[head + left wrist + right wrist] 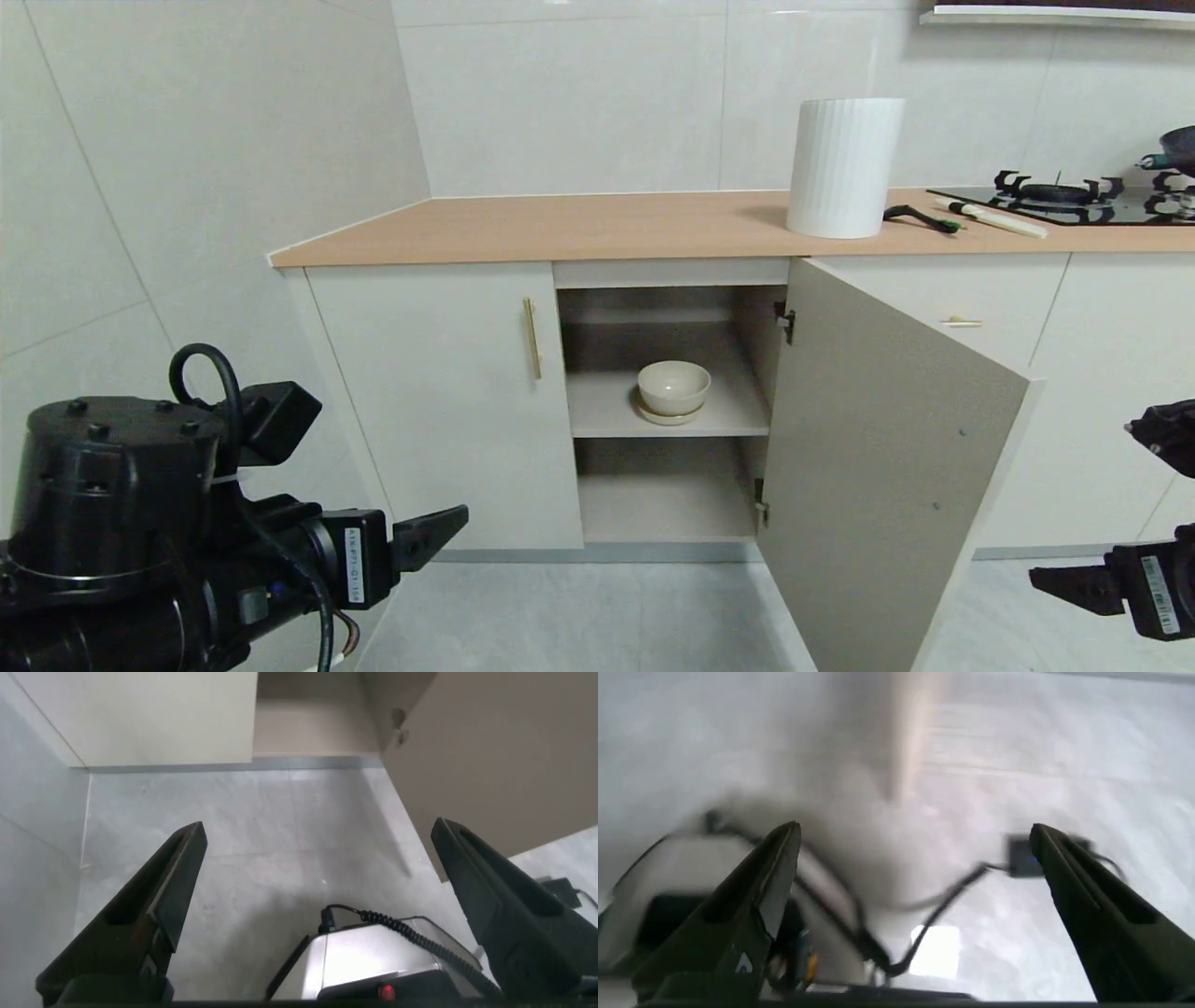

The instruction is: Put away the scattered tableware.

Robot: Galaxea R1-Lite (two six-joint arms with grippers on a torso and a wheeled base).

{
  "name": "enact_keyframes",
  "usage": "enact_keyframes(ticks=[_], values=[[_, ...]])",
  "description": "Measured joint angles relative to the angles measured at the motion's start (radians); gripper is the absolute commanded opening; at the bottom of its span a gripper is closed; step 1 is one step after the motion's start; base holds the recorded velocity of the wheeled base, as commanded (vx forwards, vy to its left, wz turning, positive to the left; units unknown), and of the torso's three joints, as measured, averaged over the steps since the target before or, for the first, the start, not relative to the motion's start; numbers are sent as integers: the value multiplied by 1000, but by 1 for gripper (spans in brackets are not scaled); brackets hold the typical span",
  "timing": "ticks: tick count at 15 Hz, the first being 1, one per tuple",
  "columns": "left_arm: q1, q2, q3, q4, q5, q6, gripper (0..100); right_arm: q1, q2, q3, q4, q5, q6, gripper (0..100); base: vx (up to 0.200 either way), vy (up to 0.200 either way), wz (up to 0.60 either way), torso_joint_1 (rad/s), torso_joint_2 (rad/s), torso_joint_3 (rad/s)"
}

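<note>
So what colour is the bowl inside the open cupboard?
Cream; the bowl sits on a matching plate. It is clearest in the head view.

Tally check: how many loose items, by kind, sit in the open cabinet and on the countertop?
Bowls: 1, the bowl on the cabinet shelf.
Saucers: 1, the saucer beneath it.
Containers: 1, the ribbed white container on the countertop.
Utensils: 2, the black-handled utensil and the pale utensil beside it.
Total: 5.
</note>
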Motion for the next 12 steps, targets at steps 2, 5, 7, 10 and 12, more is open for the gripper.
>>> enact_keyframes(ticks=[2,5,7,10,12], values=[[0,0,1,0,0,0,100,-107,2,-15,-1,5,-49,100,0,0,0,0,0,0],[0,1,1,0,0,0,100,-242,39,-41,-43,17,-71,100,0,0,0,0,0,0],[1,1,1,0,0,0,100,-287,84,-49,-123,34,-56,100,0,0,0,0,0,0],[0,1,1,0,0,0,100,-320,178,-48,-271,54,45,100,0,0,0,0,0,0],[0,1,1,0,0,1,100,-326,241,-48,-347,57,99,100,0,0,0,0,0,0]])
